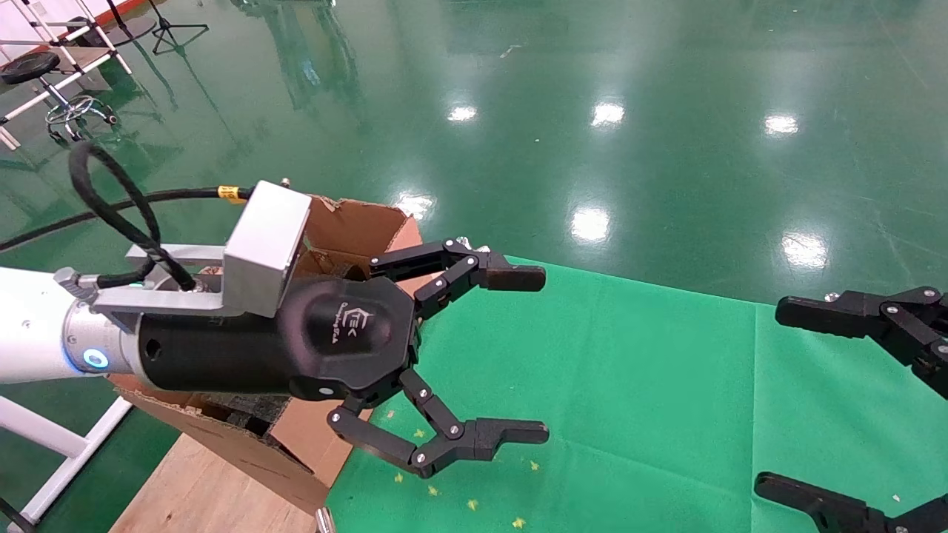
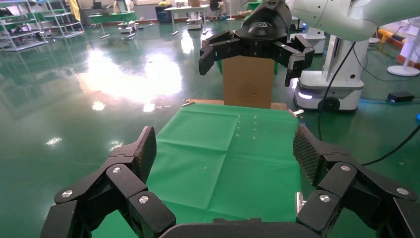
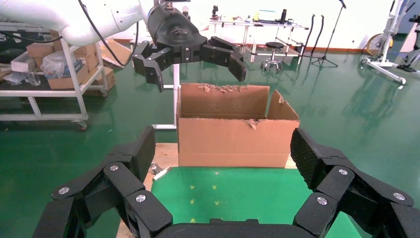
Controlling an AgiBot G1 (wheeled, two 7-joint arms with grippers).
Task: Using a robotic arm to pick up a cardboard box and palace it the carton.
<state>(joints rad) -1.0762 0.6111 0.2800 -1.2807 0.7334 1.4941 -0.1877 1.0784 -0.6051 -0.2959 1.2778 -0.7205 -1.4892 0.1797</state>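
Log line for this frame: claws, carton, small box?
left claw: open, empty, beside carton | right claw: open, empty, over green cloth | small box: not visible

Plain brown carton [image 3: 233,133] with paler torn flap edges, dark padding just visible inside. The worktop [image 1: 629,385] is bright green cloth with tiny yellow marks, bare tan wood at its end. Left tool [image 1: 474,355] is matte black with silver rivets, on a white arm [image 1: 29,326] with a blue light ring. Floor [image 1: 592,74] is glossy dark green.

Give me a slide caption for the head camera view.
Left gripper hangs open and empty beside the carton over the green cloth; right gripper open at the edge.
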